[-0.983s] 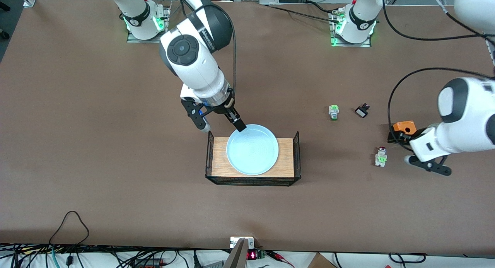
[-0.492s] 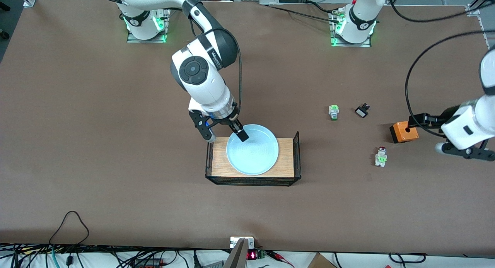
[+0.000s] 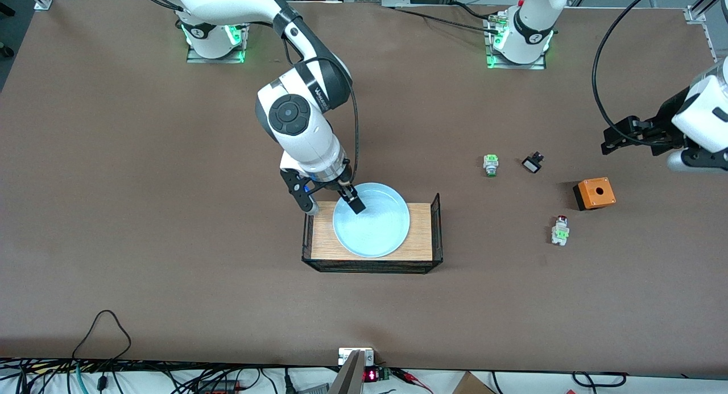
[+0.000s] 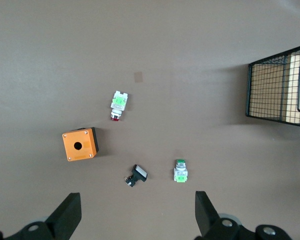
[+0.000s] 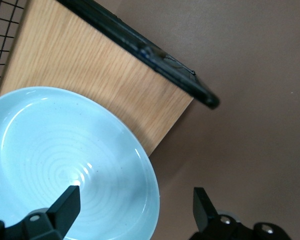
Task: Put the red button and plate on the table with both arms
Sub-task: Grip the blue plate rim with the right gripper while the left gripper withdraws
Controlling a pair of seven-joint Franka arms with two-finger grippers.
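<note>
The pale blue plate (image 3: 375, 223) (image 5: 65, 160) lies on a wood-topped wire tray (image 3: 418, 235) mid-table. My right gripper (image 3: 331, 203) (image 5: 134, 207) is open and straddles the plate's rim at the end toward the right arm, with one finger over the plate's inside and the other outside the tray's unmeshed long edge. The red button (image 3: 560, 230) (image 4: 119, 104) lies on its side on the brown table (image 3: 170, 212), toward the left arm's end. My left gripper (image 3: 620, 133) (image 4: 135, 220) hangs open and empty in the air, over the table by the orange box.
An orange box (image 3: 594, 193) (image 4: 80, 144) with a hole on top sits near the red button. A green-tipped switch (image 3: 491, 165) (image 4: 180, 171) and a small black component (image 3: 532, 163) (image 4: 136, 175) lie farther from the front camera. Cables run along the table's near edge.
My left gripper has pulled up and away from the orange box and red button, toward the bases. My right gripper has come down over the plate's rim.
</note>
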